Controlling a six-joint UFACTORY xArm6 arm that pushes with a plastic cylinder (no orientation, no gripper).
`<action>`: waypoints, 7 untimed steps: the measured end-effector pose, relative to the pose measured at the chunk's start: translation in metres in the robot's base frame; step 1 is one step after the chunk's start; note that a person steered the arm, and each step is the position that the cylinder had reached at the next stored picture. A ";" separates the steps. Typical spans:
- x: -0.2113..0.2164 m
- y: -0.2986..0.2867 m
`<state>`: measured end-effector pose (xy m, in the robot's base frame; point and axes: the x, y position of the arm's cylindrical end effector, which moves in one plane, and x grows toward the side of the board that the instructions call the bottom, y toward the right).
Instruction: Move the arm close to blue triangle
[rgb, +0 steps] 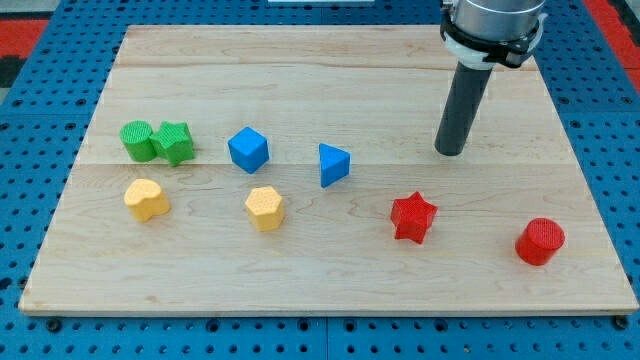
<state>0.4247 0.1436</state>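
Note:
The blue triangle (333, 164) lies near the middle of the wooden board (300, 80). My tip (451, 152) rests on the board to the view's right of the blue triangle, a clear gap away, at about the same height in the view. The dark rod rises from it toward the view's top right. A blue cube (248, 149) sits to the left of the triangle.
A red star (413, 217) lies below and left of my tip, and a red cylinder (540, 241) at the lower right. A yellow hexagon (265, 208) and a yellow heart-like block (146, 199) lie lower left. A green cylinder (137, 140) and green star (175, 143) touch at the left.

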 end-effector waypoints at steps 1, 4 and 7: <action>0.007 -0.001; 0.028 -0.063; 0.072 -0.116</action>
